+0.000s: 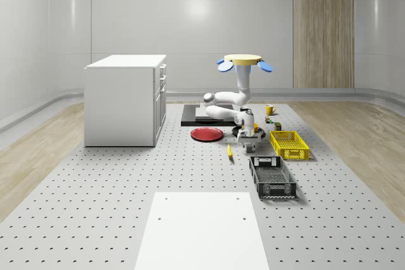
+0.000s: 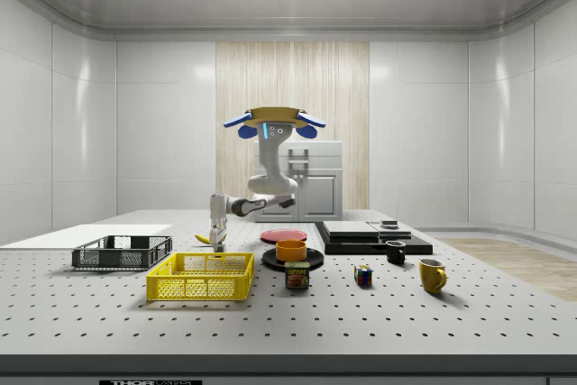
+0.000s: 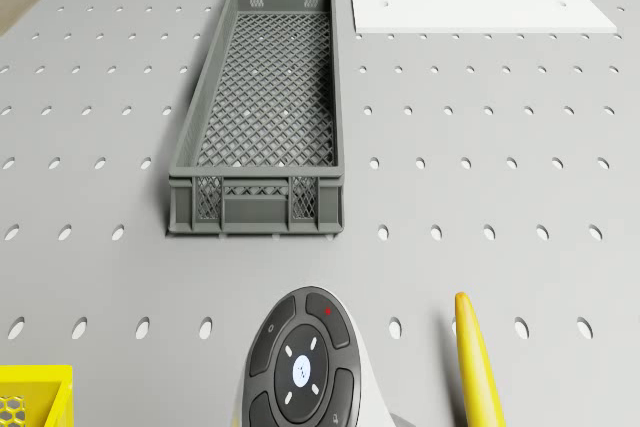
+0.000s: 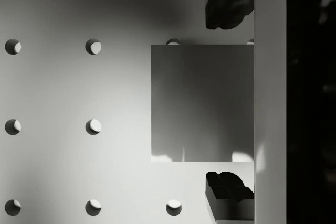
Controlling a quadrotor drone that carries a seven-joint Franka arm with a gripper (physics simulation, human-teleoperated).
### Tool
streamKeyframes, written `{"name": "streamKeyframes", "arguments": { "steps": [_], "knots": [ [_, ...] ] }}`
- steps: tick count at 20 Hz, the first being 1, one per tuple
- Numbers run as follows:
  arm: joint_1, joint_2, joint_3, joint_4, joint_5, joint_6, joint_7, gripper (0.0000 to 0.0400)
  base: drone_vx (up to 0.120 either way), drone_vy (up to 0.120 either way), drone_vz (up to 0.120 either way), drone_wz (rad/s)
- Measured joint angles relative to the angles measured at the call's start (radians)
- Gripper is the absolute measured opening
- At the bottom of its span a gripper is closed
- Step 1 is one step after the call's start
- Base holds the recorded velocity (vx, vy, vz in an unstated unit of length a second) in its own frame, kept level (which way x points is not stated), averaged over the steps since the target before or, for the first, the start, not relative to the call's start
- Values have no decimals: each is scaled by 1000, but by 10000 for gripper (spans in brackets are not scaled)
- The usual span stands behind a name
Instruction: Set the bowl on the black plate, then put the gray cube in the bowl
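A gray cube (image 4: 202,103) lies flat on the perforated table, seen from straight above in the wrist view. My gripper (image 4: 228,100) is open and low over it, with one dark fingertip (image 4: 226,3) on each side and a small gap to the cube. In the side view the gripper (image 2: 218,242) hangs just above the table behind the yellow crate (image 2: 202,277). The orange bowl (image 2: 290,249) sits on the black plate (image 2: 269,261). The drone (image 1: 244,61) hovers above the table, over the plates, and the arm reaches down to the gripper (image 1: 248,145).
A red plate (image 1: 207,134) and a banana (image 1: 230,151) lie beside the gripper. A gray crate (image 3: 260,117) and the yellow crate (image 1: 289,144) stand close by. A can (image 2: 297,275), a puzzle cube (image 2: 362,275) and a yellow mug (image 2: 432,274) stand at the side view's right. A white cabinet (image 1: 125,99) is further off.
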Motion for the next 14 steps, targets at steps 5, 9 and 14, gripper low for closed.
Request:
{"name": "streamKeyframes", "arguments": {
  "steps": [5, 9, 14],
  "knots": [
    [8, -2, -23, 11, -22, 12, -14, 400, 0, 0, 0, 0],
    [12, -3, -46, 18, -44, 22, -21, 400, 0, 0, 0, 0],
    [23, -6, -67, 11, -64, 25, -22, 400, 0, 0, 0, 0]
  ]
}}
